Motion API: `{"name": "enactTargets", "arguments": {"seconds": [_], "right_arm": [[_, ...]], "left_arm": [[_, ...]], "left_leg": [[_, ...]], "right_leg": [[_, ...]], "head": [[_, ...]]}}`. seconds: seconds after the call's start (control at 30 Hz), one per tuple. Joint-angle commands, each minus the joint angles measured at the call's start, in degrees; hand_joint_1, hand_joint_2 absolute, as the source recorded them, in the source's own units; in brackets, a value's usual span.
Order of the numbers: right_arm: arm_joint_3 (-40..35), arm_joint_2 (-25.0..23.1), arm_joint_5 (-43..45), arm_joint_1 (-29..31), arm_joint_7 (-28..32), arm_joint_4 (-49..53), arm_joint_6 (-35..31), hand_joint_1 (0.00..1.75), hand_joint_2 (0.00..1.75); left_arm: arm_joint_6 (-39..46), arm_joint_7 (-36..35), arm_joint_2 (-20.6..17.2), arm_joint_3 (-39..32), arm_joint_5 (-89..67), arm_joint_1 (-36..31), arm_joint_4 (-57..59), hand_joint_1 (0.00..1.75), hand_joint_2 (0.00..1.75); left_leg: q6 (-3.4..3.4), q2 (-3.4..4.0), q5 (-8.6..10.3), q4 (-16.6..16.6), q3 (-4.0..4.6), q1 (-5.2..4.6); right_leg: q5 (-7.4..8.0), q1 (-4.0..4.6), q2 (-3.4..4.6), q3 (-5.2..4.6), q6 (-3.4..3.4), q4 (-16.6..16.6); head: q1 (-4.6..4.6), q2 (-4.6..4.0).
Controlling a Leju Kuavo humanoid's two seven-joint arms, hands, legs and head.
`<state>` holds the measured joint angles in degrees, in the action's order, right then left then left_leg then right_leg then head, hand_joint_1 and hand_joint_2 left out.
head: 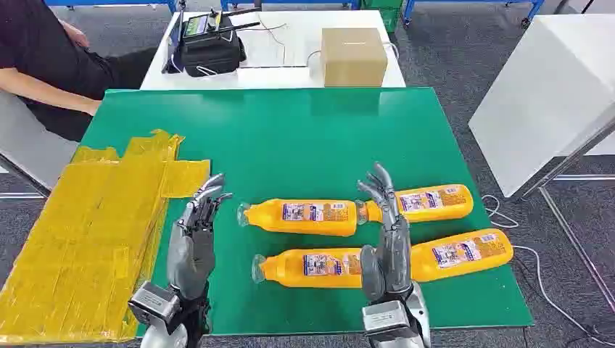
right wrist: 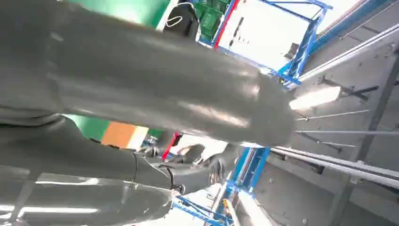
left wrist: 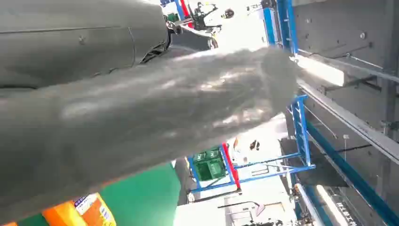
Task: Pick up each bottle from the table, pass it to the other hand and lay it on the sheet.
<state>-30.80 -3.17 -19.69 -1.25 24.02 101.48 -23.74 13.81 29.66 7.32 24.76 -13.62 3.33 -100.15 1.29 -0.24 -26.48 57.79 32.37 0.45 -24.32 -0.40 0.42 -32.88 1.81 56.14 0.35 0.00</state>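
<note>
Several orange bottles lie on their sides on the green table [head: 304,138]: two in a far row [head: 301,216] [head: 429,202] and two in a near row [head: 308,266] [head: 464,252]. My right hand [head: 384,235] hovers over the gaps between them, fingers stretched forward and apart, holding nothing. My left hand [head: 196,232] is open too, just left of the bottles' caps, beside the crinkled yellow sheet [head: 87,232] at the table's left edge. An orange bottle [left wrist: 80,212] shows under the thumb in the left wrist view, and an orange-tan patch of cardboard box in the right wrist view.
A person in black [head: 43,65] sits at the far left corner. Behind the green table a white table [head: 283,65] carries a cardboard box [head: 353,56] and a black bag [head: 210,47]. A white panel [head: 551,94] and cables stand to the right.
</note>
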Motion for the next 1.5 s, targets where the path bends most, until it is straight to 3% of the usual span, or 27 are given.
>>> {"name": "enactTargets", "arguments": {"seconds": [0.03, 0.37, 0.47, 0.77, 0.8, 0.83, 0.9, 0.97, 1.0, 1.07, 1.33, 1.5], "right_arm": [[3.03, 0.84, 12.66, -2.15, 15.98, -8.3, 9.81, 1.75, 0.0], [3.6, 0.59, 12.29, -2.55, 15.98, -7.89, 10.17, 1.75, 0.0], [4.22, 0.13, 12.27, -2.83, 15.98, -7.22, 11.01, 1.75, 0.0], [5.24, -0.71, 11.84, -3.42, 15.78, -6.58, 11.39, 1.75, 0.0], [5.82, -1.09, 11.82, -3.84, 15.8, -6.43, 11.09, 0.26, 0.0], [6.07, -1.07, 10.77, -4.12, 15.36, -6.47, 10.67, 0.0, 0.0], [6.29, -1.17, 9.49, -4.3, 11.97, -6.99, 11.0, 0.0, 0.0], [5.41, -1.29, 3.29, -3.46, 4.96, -9.87, 9.83, 0.0, 0.0], [4.54, -1.13, 0.12, -2.88, 1.98, -11.09, 9.44, 0.0, 1.75], [2.19, 0.15, -6.89, -1.94, -4.72, -12.27, 10.34, 0.0, 1.75], [-1.8, 2.79, -14.13, -0.14, -10.87, -13.47, 11.67, 0.0, 1.75], [-5.79, 5.82, -22.43, 1.44, -20.72, -12.86, 13.21, 0.0, 1.75]], "left_arm": [[-2.31, 10.34, -5.38, -8.8, 11.26, 6.2, -10.91, 1.75, 0.0], [-3.94, 10.34, -4.18, -9.52, 10.7, 6.38, -10.93, 1.75, 0.0], [-4.05, 10.34, -3.33, -9.22, 9.47, 6.23, -10.53, 1.75, 0.0], [-3.74, 10.34, -3.24, -8.67, 8.62, 6.34, -8.63, 1.75, 0.0], [-3.83, 10.34, -2.69, -9.25, 8.73, 6.62, -7.25, 0.09, 0.0], [-3.08, 10.34, -2.36, -9.52, 7.39, 6.72, -5.55, 0.0, 0.0], [-2.24, 10.34, -1.36, -10.51, 6.09, 7.03, -3.3, 0.0, 0.0], [-2.16, 10.34, -1.07, -11.2, 6.74, 7.1, -2.15, 0.0, 0.0], [-2.85, 10.34, -1.25, -11.39, 7.1, 7.24, -2.29, 0.0, 0.0], [-4.33, 10.34, -1.29, -11.92, 7.9, 7.44, -2.64, 0.0, 0.0], [-6.62, 10.34, -0.95, -14.14, 8.46, 6.5, -1.5, 0.0, 0.0], [-8.54, 10.34, 1.4, -17.42, 7.54, 7.7, -2.16, 0.0, 0.0]], "left_leg": [[-0.03, 0.03, -0.05, -0.09, -0.23, 0.03], [-0.1, 0.38, -0.15, -0.28, -0.53, 0.1], [-0.05, -0.07, -0.06, -0.06, -0.17, 0.08], [-0.06, 0.04, -0.08, -0.17, -0.33, 0.06], [-0.03, -0.04, -0.04, -0.11, -0.17, 0.04], [-0.05, -0.01, -0.06, -0.16, -0.28, 0.04], [-0.03, -0.02, -0.03, -0.18, -0.26, 0.02], [-0.04, -0.03, -0.04, -0.2, -0.33, 0.03], [-0.03, 0.0, -0.03, -0.17, -0.26, 0.02], [-0.05, 0.09, -0.05, -0.2, -0.33, 0.05], [-0.04, 0.09, -0.04, -0.19, -0.31, 0.03], [-0.02, 0.1, -0.05, -0.12, -0.2, 0.02]], "right_leg": [[-0.03, 0.04, -0.02, 0.23, -0.04, -0.11], [-0.02, 0.11, 0.31, 0.42, -0.1, -0.27], [-0.07, 0.08, -0.08, 0.18, -0.07, -0.1], [-0.06, 0.06, -0.02, 0.32, -0.07, -0.17], [-0.05, 0.02, -0.07, 0.18, -0.05, -0.09], [-0.07, 0.03, -0.06, 0.28, -0.07, -0.14], [-0.04, 0.01, -0.05, 0.25, -0.04, -0.15], [-0.05, 0.03, -0.06, 0.33, -0.05, -0.19], [-0.03, 0.01, -0.03, 0.25, -0.04, -0.15], [-0.01, 0.05, 0.05, 0.3, -0.05, -0.2], [-0.01, 0.06, 0.03, 0.29, -0.05, -0.18], [-0.02, 0.03, 0.05, 0.19, -0.03, -0.12]], "head": [[0.0, 0.0], [0.0, 0.0], [0.02, 0.0], [0.02, 0.0], [0.02, 0.0], [0.02, 0.0], [0.02, 0.0], [0.02, 0.0], [0.0, 0.0], [0.0, 0.0], [0.0, 0.0], [0.02, 0.0]]}}
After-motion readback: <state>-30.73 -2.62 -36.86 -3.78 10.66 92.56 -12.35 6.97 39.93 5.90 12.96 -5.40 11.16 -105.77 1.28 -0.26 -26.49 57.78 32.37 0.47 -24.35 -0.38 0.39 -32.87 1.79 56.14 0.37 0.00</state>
